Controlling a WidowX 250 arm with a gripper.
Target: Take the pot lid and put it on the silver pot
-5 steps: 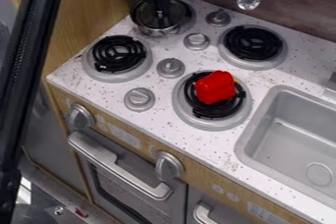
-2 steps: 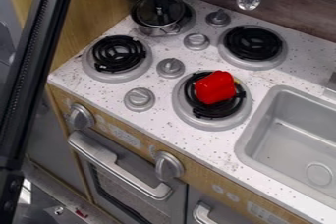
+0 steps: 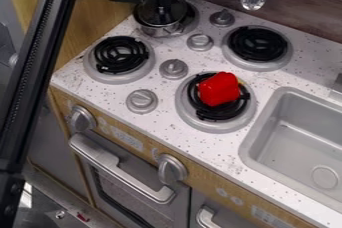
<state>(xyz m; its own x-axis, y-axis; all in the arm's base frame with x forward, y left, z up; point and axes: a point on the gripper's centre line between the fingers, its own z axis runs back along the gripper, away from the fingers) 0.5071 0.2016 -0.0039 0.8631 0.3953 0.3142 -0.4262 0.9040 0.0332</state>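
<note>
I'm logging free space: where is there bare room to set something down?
Bare: the front-left burner, the back-right burner, the visible sink floor, and the counter between back-right burner and sink. Crowded: the back-left corner, where the claw hangs over the pot, and the front-right burner, holding the red toy.

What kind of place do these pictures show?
It looks like a toy kitchen: there are four stove burners, one with a red toy pepper on it, a grey sink, and an oven door with a silver handle below the counter.
</note>
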